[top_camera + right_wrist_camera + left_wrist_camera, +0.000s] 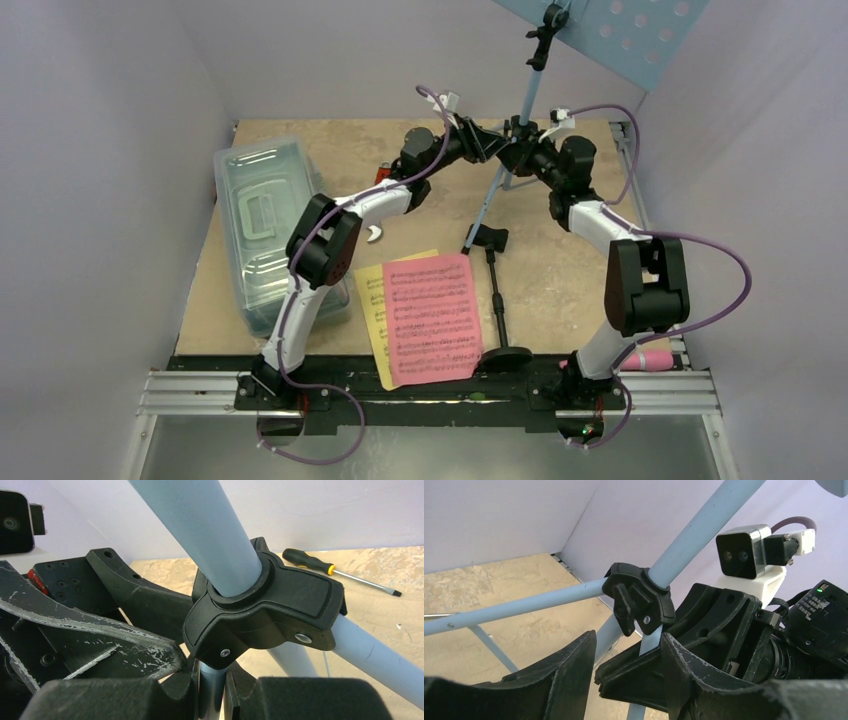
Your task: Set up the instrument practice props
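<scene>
The light blue music stand (531, 92) stands tilted at the back, its perforated desk (625, 28) at the top right. My right gripper (528, 152) is shut on the stand's pole just under the black tripod hub (260, 610), as the right wrist view (212, 682) shows. My left gripper (494, 141) is open, its fingers either side of the pole and the right gripper's finger below the hub (639, 600); the left wrist view (629, 642) shows the wide gap. The pink page (432, 318) lies on the yellow page (371, 300). The black mic stand (497, 295) lies flat. The pink microphone (648, 360) lies by the right arm's base.
A clear plastic lidded box (262, 215) stands at the left. A red-handled wrench (380, 178) lies partly under the left arm. A black and yellow screwdriver (330, 570) lies on the table behind the stand. Purple walls close in on three sides.
</scene>
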You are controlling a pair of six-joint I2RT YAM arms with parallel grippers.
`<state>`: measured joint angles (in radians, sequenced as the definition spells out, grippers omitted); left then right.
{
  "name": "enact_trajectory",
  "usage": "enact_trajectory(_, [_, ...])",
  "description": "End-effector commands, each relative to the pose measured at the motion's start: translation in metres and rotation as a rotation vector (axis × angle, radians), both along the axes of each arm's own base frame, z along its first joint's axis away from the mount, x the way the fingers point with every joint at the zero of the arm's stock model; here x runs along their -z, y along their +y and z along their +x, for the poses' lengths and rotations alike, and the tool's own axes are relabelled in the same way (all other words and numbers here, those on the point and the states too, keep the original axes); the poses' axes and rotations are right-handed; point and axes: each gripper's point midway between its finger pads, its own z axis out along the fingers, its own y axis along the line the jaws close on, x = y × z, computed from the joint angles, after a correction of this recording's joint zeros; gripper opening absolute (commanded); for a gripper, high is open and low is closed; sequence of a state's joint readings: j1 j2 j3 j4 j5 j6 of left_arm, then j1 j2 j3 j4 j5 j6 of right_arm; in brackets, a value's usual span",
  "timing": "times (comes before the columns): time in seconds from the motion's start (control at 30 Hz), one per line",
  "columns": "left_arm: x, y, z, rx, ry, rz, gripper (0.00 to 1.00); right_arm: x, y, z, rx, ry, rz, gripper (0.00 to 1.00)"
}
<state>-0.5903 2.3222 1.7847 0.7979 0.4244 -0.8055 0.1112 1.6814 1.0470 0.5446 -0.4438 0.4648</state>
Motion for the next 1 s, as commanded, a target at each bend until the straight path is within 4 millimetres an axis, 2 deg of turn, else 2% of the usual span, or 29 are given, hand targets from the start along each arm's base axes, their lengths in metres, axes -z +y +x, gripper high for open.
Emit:
enact_trajectory(0.0, [-0.049,0.006,-0.002,-0.082,-0.165,-0.053,0.47,0.028,0.012,-0.018,-0.184,-0.030,-0.148,0.00])
enact_trajectory(0.17, [-0.051,0.002,0.004,-0.104,-0.186,-0.052,0.44,0.029,0.013,-0.019,-0.196,-0.031,-0.148,0.00])
enact_trajectory(0.33, [-0.051,0.001,0.003,-0.096,-0.188,-0.078,0.32,0.029,0.010,-0.019,-0.194,-0.033,-0.153,0.00])
enact_trajectory(0.5, [-0.054,0.000,0.000,-0.080,-0.227,-0.083,0.26,0.028,0.011,-0.018,-0.219,-0.035,-0.146,0.00])
enact_trajectory(0.67, [-0.048,-0.003,0.005,-0.087,-0.248,-0.045,0.24,0.028,0.013,-0.018,-0.252,-0.047,-0.167,0.00])
enact_trajectory(0.77, [-0.042,-0.009,0.007,-0.081,-0.274,-0.003,0.22,0.029,0.014,-0.018,-0.266,-0.046,-0.182,0.00])
enact_trajectory(0.87, [-0.042,-0.011,0.006,-0.098,-0.339,0.061,0.17,0.030,0.012,-0.016,-0.261,-0.042,-0.198,0.00])
enact_trajectory(0.97, [-0.037,-0.008,0.006,-0.185,-0.454,0.223,0.12,0.032,0.009,-0.014,-0.251,-0.042,-0.221,0.00])
